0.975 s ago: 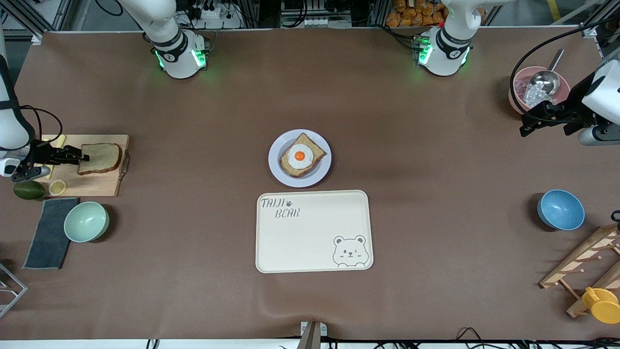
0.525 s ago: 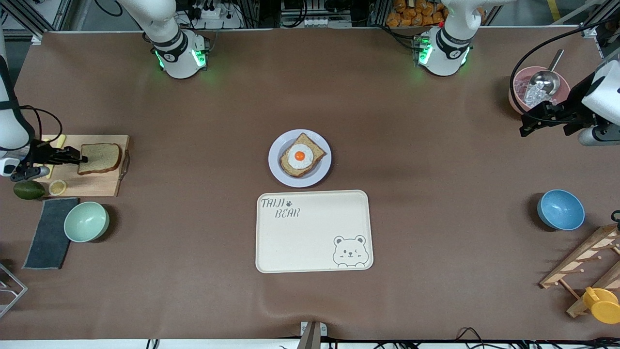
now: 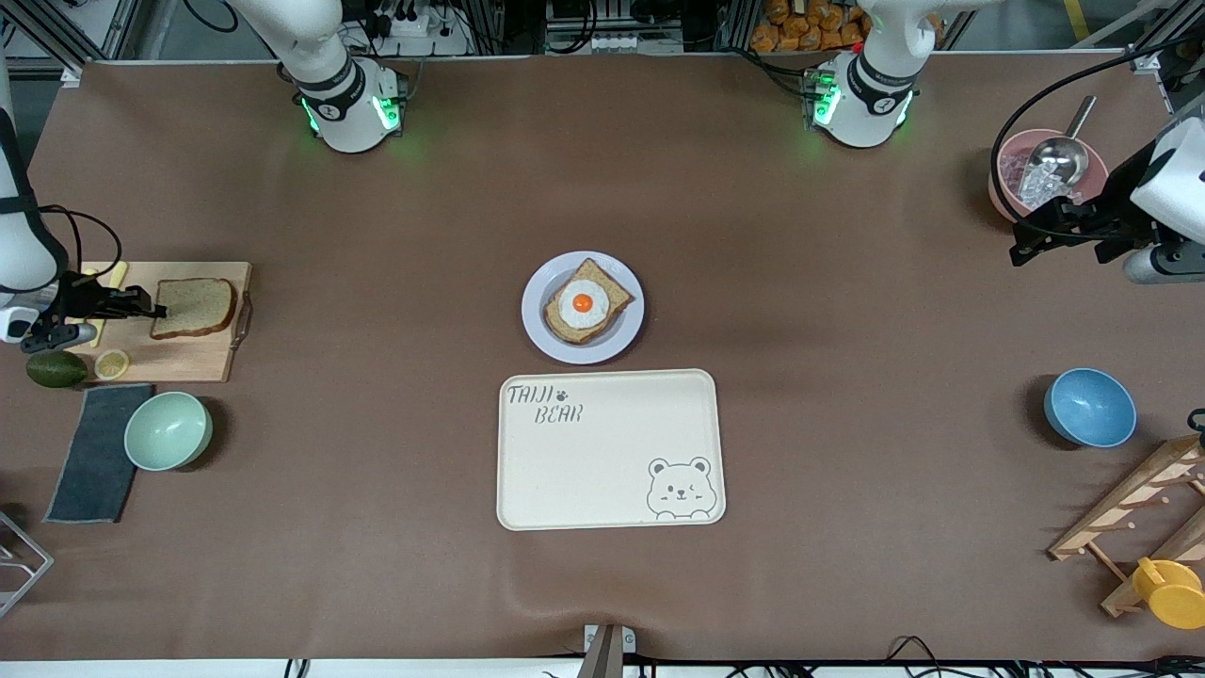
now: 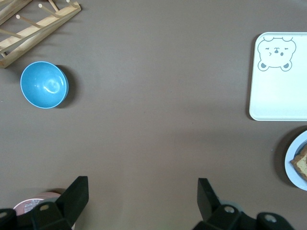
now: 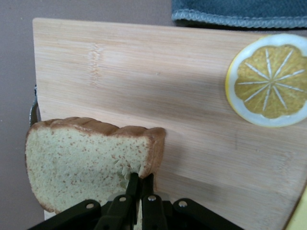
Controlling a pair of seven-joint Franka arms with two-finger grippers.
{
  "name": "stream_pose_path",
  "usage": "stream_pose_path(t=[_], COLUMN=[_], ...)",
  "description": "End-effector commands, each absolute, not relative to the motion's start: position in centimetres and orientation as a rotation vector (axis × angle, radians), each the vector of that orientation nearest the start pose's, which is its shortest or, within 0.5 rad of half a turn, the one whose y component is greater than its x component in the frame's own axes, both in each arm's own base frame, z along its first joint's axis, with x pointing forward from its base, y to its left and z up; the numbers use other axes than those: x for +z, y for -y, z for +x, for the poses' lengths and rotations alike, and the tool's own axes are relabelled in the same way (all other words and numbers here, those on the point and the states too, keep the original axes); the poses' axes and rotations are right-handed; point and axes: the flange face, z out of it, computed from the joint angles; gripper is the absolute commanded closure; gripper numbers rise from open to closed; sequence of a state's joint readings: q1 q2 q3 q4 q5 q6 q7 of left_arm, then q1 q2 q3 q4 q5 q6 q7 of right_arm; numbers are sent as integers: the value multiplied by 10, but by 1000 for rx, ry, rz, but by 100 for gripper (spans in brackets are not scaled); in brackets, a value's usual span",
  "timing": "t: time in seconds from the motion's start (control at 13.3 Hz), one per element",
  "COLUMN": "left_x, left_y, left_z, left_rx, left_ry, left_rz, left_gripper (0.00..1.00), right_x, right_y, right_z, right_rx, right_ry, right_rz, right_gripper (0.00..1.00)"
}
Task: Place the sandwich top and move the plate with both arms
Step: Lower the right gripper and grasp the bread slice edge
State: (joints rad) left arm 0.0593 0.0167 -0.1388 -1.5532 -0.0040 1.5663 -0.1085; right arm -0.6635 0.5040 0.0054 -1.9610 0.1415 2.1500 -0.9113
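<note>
The sandwich top (image 3: 193, 307), a plain brown slice, lies on the wooden cutting board (image 3: 188, 358) at the right arm's end of the table. My right gripper (image 3: 155, 309) is shut on its crust edge; in the right wrist view the fingers (image 5: 141, 178) pinch the sandwich top (image 5: 81, 163) at one corner. The pale plate (image 3: 538, 325) sits mid-table, carrying a bread slice with a fried egg (image 3: 584, 303). My left gripper (image 3: 1020, 243) hangs open over bare table beside the pink bowl, its fingers wide apart around nothing (image 4: 143, 184). The plate's rim (image 4: 293, 165) shows in the left wrist view.
A cream bear tray (image 3: 602, 471) lies just nearer the camera than the plate. Lemon slice (image 3: 111, 363), avocado (image 3: 55, 368), green bowl (image 3: 168, 430) and grey cloth (image 3: 94, 461) crowd the board. Pink bowl with scoop (image 3: 1036, 184), blue bowl (image 3: 1089, 407) and wooden rack (image 3: 1130, 508) stand at the left arm's end.
My right gripper's fingers have closed onto the edge of the sandwich top. The left arm has hardly moved, and the plate and tray have stayed put.
</note>
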Motion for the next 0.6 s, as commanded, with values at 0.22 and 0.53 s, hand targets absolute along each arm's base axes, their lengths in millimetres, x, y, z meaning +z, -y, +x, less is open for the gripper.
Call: stream_pose_path(t=[0.22,0.53], left_x=[625,625], left_y=[43,43], left_z=[557,557], left_rx=[-4,-4], left_ry=[66,66], left_rz=[-3168,-3168], left_gripper=[0,0], right_x=[208,241], right_y=[346,343], right_z=[471,494], right_rx=[175,213], right_ry=[257,284], right_rz=[-2816,-2771], right_gripper=[100,100])
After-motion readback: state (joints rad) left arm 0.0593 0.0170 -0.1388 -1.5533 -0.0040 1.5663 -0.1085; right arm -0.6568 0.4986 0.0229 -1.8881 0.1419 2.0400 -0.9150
